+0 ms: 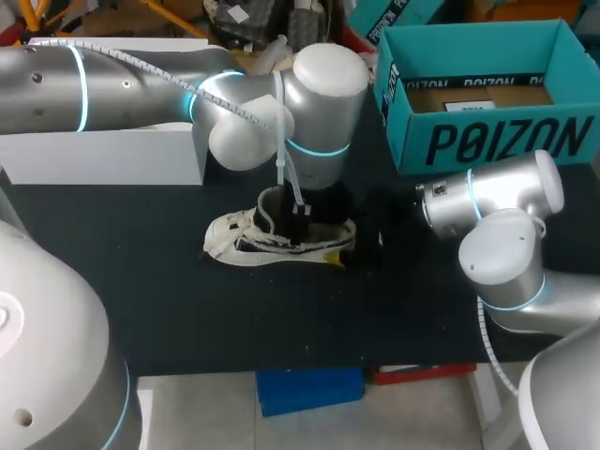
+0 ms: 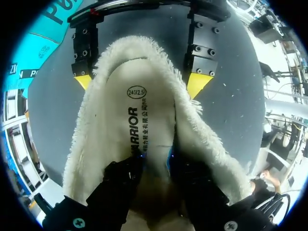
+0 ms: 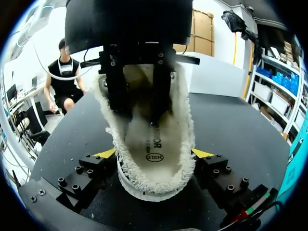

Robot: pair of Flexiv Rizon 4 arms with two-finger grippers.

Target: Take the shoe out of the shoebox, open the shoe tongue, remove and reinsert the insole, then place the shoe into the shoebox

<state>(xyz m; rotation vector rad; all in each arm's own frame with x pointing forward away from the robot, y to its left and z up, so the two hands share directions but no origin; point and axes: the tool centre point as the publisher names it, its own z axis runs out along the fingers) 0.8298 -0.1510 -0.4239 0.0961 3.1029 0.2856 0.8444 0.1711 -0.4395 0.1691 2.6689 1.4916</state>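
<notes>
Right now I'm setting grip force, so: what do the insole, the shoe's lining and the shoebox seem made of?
The insole: probably foam with a smooth, matte off-white facing; print lies flat on it. The shoe's lining: cream fleece or faux shearling, by the shaggy fibres along the rim. The shoebox: teal printed cardboard, matte, with a brown inside.

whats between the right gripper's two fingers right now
The shoe: its fluffy end sits between the yellow tips of the right gripper, touched from both sides. The right wrist view shows it.
</notes>
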